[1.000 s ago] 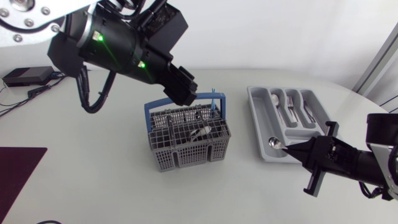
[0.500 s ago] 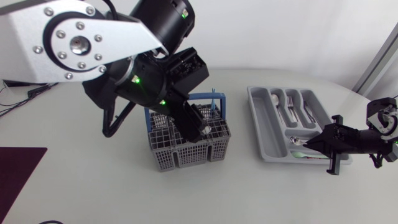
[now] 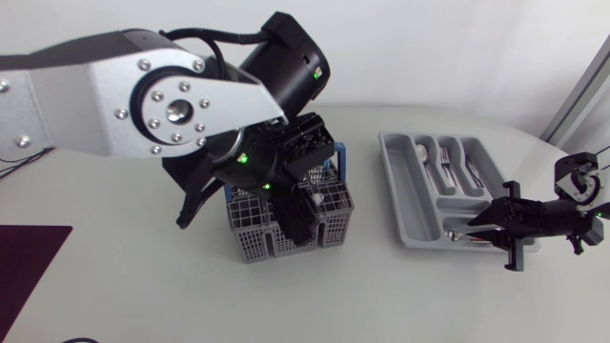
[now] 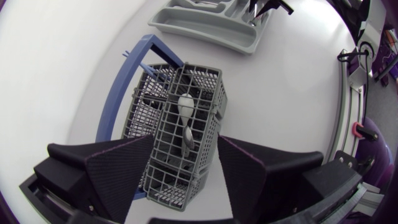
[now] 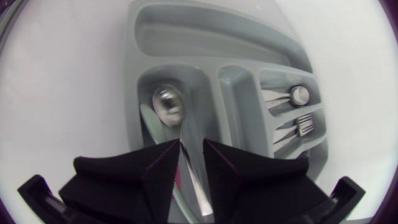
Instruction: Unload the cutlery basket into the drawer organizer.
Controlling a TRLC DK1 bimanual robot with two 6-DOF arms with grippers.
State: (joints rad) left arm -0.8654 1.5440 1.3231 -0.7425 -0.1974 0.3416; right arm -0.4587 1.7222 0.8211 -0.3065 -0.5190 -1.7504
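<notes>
Your left arm (image 3: 143, 105) comes in from the upper left of the head view, its broad silver link lying level and its black wrist bent down at the frame's centre. The left claw (image 3: 303, 221) points downward with its fingers (image 4: 118, 171) spread wide. Your right arm (image 3: 562, 214) lies low at the right edge. The right claw (image 3: 474, 227) points left, partly open above the handle of a spoon (image 5: 168, 106).

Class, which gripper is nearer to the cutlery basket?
Left. The left gripper hangs open right over the cutlery basket; the right gripper is off at the drawer organizer, partly open above a spoon.
</notes>
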